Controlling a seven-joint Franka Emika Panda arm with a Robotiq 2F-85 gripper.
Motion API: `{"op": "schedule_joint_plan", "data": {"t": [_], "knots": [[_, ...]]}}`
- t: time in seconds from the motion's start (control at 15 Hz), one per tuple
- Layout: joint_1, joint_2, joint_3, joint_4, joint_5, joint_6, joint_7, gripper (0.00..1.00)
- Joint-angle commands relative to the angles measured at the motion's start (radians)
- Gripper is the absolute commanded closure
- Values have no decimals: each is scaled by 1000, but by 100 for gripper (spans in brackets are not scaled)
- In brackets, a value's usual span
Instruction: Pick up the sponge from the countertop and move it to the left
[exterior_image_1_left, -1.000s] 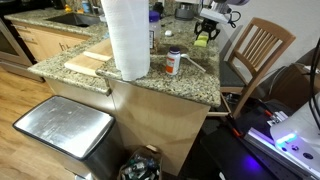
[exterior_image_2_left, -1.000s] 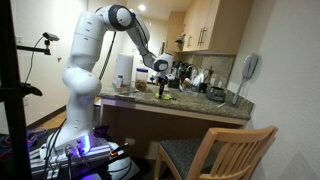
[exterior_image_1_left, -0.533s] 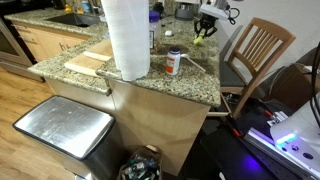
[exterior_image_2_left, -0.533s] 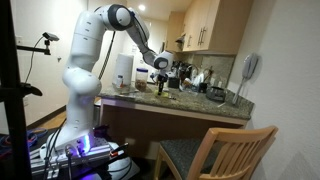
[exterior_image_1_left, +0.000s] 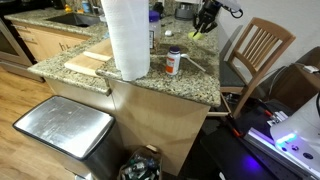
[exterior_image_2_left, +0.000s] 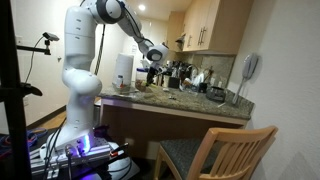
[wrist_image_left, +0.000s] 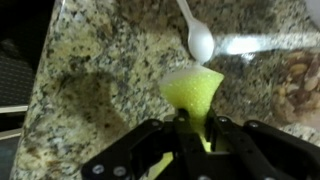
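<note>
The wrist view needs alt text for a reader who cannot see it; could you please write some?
The claw is shut on a yellow-green sponge, holding it over a speckled granite countertop. A white plastic spoon lies on the countertop just beyond the sponge.

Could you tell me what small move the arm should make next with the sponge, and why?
Probably carry it sideways to the left at this height. The claw is shut on the sponge, which seems to hang clear of the countertop, since its shadow falls apart from it. A spoon lies just beyond, so lowering here looks unwise.
</note>
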Motion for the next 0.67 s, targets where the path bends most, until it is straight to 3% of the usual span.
{"op": "schedule_joint_plan", "data": {"t": [0.0,0.07,0.13,0.27,0.33,0.6], "knots": [[27,-29,19,-62,124,-47,-178,98],[19,-12,11,-26,69,-26,-94,98],[25,-11,15,-31,75,-27,-103,90],[26,-11,14,-29,74,-27,-96,90],[25,-11,12,-28,74,-27,-96,98],[57,39,45,-2,102,12,-139,98]]}}
